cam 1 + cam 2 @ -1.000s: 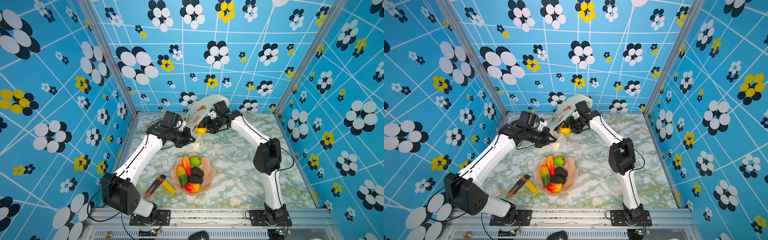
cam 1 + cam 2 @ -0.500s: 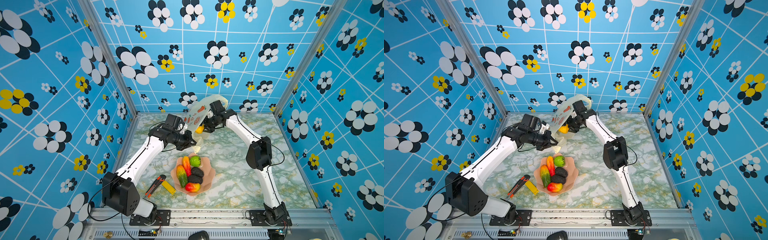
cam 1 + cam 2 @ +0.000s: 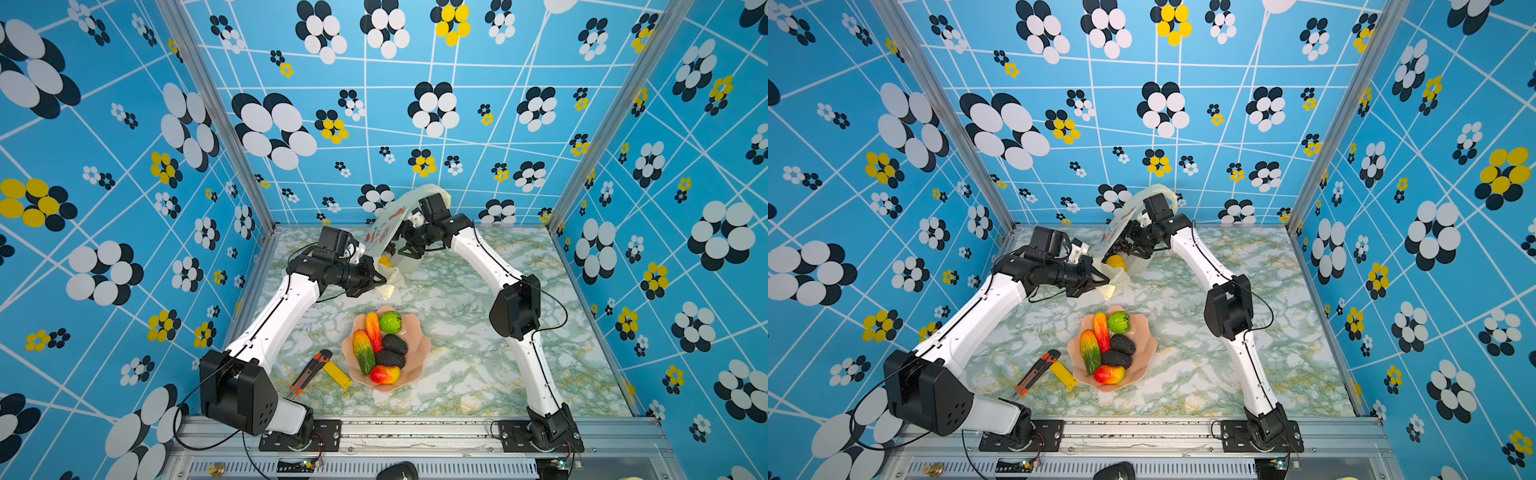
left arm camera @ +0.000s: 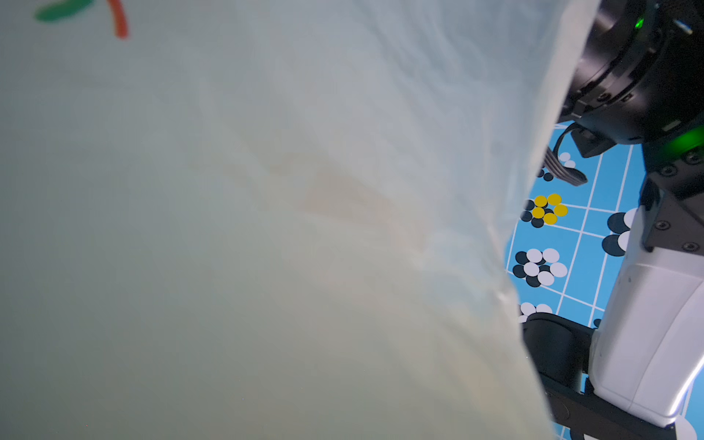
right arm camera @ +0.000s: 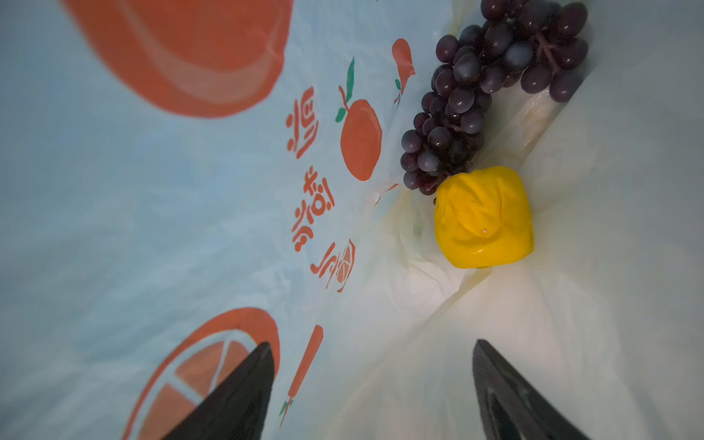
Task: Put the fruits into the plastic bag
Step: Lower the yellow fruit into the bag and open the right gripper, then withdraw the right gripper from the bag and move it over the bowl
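We see the left end effector (image 3: 378, 279) pinching the thin fruit-printed plastic bag (image 3: 384, 232), the right end effector (image 5: 371, 344) spread wide inside it.

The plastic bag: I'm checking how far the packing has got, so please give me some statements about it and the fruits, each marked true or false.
1. The grape bunch lies inside the plastic bag. True.
2. The yellow fruit sits in the pink bowl. False: it lies in the bag, next to the grapes.
3. The right end effector has its jaws apart and holds nothing. True.
4. The green round fruit is in the bag. False: it is in the bowl.
5. The left end effector is open. False: it is shut on the bag's edge.
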